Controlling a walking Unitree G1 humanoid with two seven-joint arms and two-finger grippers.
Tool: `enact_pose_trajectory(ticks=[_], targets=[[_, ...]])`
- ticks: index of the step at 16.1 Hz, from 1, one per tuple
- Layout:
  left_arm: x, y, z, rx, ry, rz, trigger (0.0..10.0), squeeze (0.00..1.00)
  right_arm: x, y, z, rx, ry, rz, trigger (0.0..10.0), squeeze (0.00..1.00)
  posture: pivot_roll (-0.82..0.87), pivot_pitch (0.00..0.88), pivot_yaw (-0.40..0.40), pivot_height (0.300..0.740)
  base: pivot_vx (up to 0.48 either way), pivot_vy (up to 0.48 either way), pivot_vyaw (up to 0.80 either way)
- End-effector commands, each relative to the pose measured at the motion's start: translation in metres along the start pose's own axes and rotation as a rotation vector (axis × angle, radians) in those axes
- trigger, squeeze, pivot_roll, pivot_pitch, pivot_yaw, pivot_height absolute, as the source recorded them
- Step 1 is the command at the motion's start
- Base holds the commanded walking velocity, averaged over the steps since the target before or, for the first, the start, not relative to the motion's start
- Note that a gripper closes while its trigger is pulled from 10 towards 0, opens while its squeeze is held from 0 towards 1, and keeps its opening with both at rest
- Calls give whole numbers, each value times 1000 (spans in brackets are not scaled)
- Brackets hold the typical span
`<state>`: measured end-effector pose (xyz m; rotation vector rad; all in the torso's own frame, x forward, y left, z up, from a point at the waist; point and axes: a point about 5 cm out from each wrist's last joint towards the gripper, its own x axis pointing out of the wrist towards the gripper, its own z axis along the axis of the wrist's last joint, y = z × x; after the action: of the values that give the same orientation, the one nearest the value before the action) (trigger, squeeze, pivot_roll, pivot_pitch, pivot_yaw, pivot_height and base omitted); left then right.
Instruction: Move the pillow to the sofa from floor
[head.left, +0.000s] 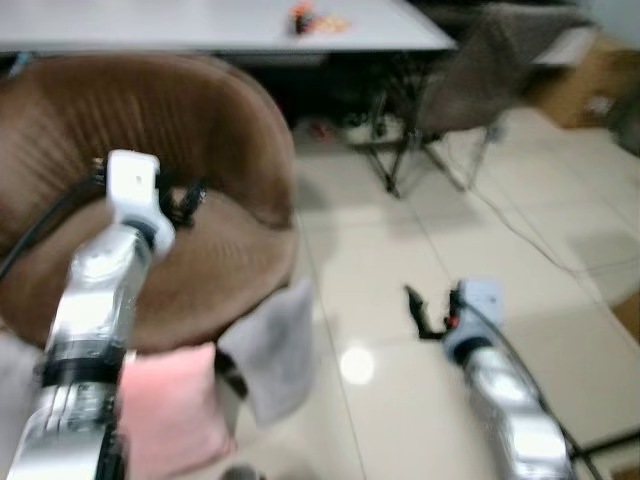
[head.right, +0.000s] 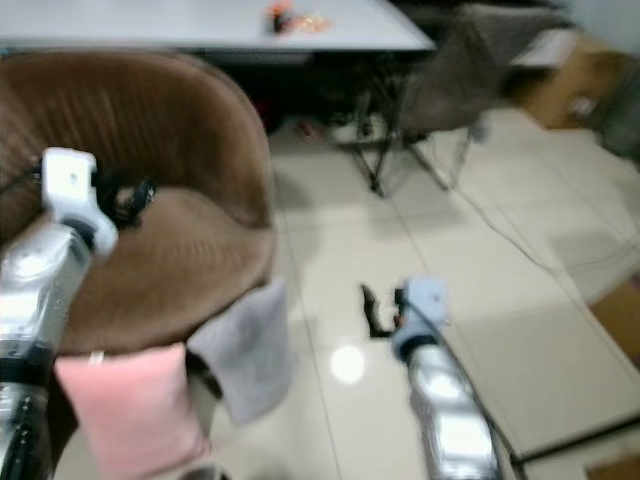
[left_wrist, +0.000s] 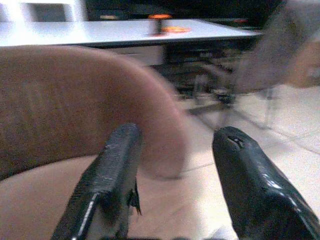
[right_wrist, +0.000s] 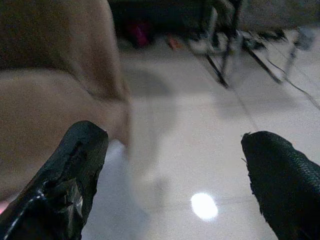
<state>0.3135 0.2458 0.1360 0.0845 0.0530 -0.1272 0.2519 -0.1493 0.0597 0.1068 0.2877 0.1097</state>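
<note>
A pink pillow lies low at the front left, beside my left arm and in front of the brown round sofa. A grey pillow leans against the sofa's front right side on the floor. My left gripper hovers over the sofa seat; in the left wrist view its fingers stand open with nothing between them. My right gripper hangs open and empty over the bare tiled floor, to the right of the grey pillow. The views are blurred.
A white table with small orange items stands behind the sofa. A grey chair on thin metal legs and a cardboard box sit at the back right. A cable runs across the pale tiles.
</note>
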Motion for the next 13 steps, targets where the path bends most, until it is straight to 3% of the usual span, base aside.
enact_pose_trajectory(ticks=[1, 2, 4, 7, 9, 11, 12, 13], targets=[[-15, -26, -11, 33, -15, -16, 10000, 0, -7, -11, -5, -15, 16, -55, 10000, 1000, 5, 0, -50, 740, 0, 0, 800], [-43, -40, -31, 86, 29, -14, 10000, 0, -11, -12, -8, -32, 19, -80, 10000, 1000, 6, 0, -45, 740, 0, 0, 800], [-66, -51, -37, 139, 65, -30, 10000, 0, -15, -12, -9, -30, 16, -98, 10000, 1000, 5, 0, -47, 740, 0, 0, 800], [-73, -52, -33, 144, 41, 71, 10000, 0, -16, -9, -10, -21, 13, -80, 10000, 1000, 14, 0, -52, 740, 0, 0, 800], [-77, -54, -33, 105, 48, 113, 10000, 0, -12, -9, -3, -31, -5, -65, 10000, 1000, 21, 0, -67, 740, 0, 0, 800], [-81, -51, -32, 63, 50, 176, 10000, 0, -3, -12, 4, -128, -5, -155, 10000, 1000, 25, 0, -74, 740, 0, -422, 0], [-81, -51, -32, 62, 52, 181, 10000, 0, -3, -10, 8, -167, -61, -169, 10000, 824, 25, 0, -75, 740, 0, -458, 0], [-81, -52, -31, 59, 51, 189, 10000, 0, -1, -9, 4, -141, -36, -161, 10000, 0, 27, 0, -78, 740, 0, -454, 0]])
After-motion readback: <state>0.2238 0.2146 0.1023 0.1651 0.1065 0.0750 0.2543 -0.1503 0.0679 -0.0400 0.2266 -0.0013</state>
